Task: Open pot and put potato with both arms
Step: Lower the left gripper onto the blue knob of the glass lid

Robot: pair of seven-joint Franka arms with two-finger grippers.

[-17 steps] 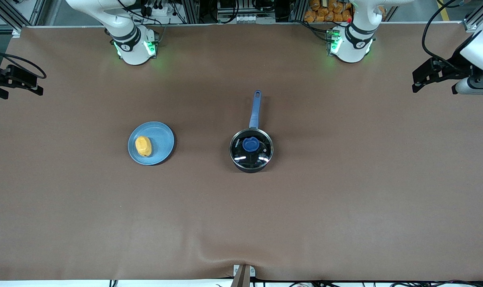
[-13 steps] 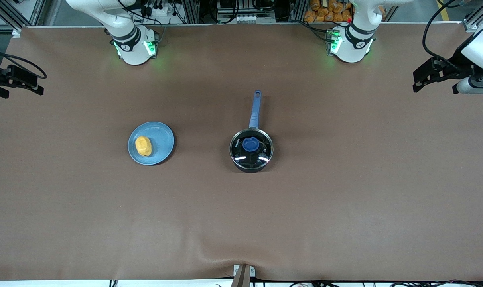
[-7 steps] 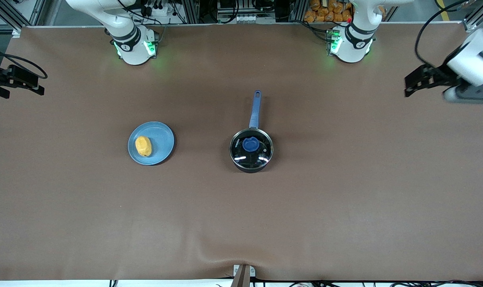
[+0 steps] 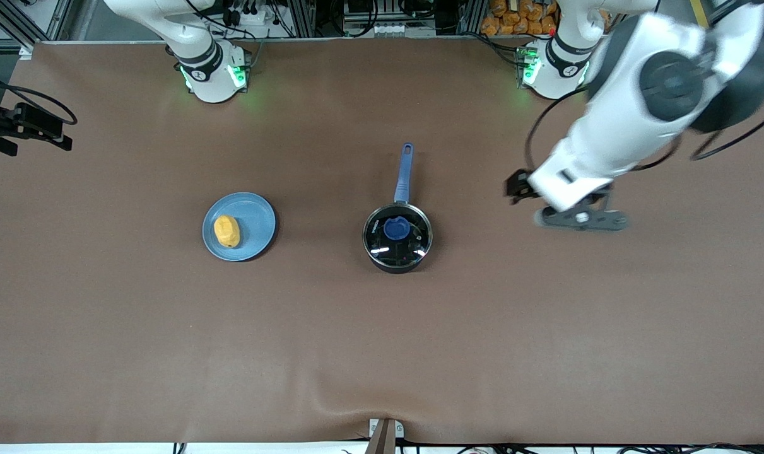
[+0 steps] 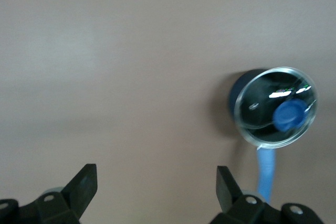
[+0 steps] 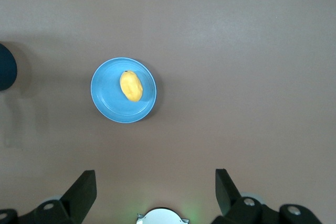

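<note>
The black pot (image 4: 397, 243) stands mid-table with its glass lid (image 4: 413, 243) and blue knob (image 4: 395, 228) on; its blue handle (image 4: 405, 170) points toward the robots' bases. The yellow-orange potato (image 4: 226, 231) lies on a light-blue plate (image 4: 255, 221) toward the right arm's end. My left gripper (image 4: 518, 186) is open and empty, in the air over bare table beside the pot toward the left arm's end. Its wrist view (image 5: 156, 182) shows the lidded pot (image 5: 239, 90). My right gripper (image 4: 41, 129) is open, waiting at the table's end; its wrist view (image 6: 156, 184) shows the potato (image 6: 131, 85).
The brown cloth (image 4: 382, 353) covers the whole table, with a small wrinkle at its near edge. The arms' green-lit bases (image 4: 214, 75) stand along the edge farthest from the front camera. A metal clamp (image 4: 385, 432) sits at the near edge.
My left arm has swung in from the table's end toward the pot, its gripper now much closer to it. The right arm, pot, lid and potato have not moved.
</note>
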